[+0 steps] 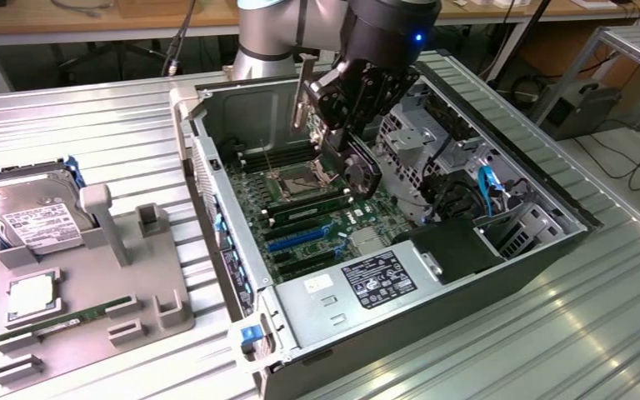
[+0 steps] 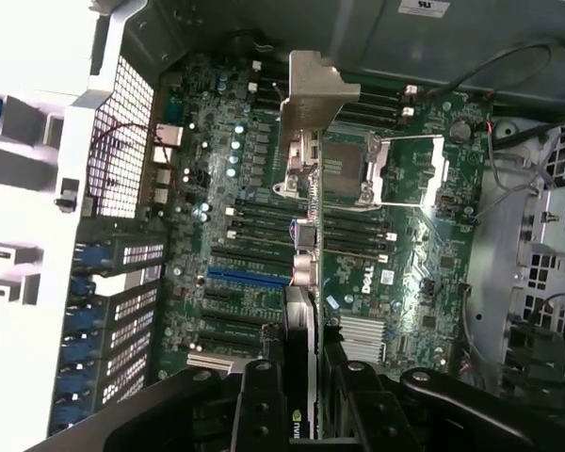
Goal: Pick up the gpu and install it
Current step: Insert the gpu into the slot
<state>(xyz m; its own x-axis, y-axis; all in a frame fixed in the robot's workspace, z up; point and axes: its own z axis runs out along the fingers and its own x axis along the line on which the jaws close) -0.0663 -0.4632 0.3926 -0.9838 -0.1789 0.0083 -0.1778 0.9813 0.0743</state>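
Thin dark gpu, edge-on, metal-bracketed

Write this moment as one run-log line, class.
tool: shut on gpu | gpu: edge-on over motherboard inside open case | slot: not seated | tray: hard drive, RAM stick

we are gripping the gpu edge-on between the dark fingers of our gripper, with its metal bracket pointing away from us. we are hanging over the green motherboard inside the open computer case. the bracket is overlapping one edge of the open cpu socket, and a long blue slot is ending right at the card. a silver heatsink is sitting just beside it, and the perforated rear panel is flanking the board.
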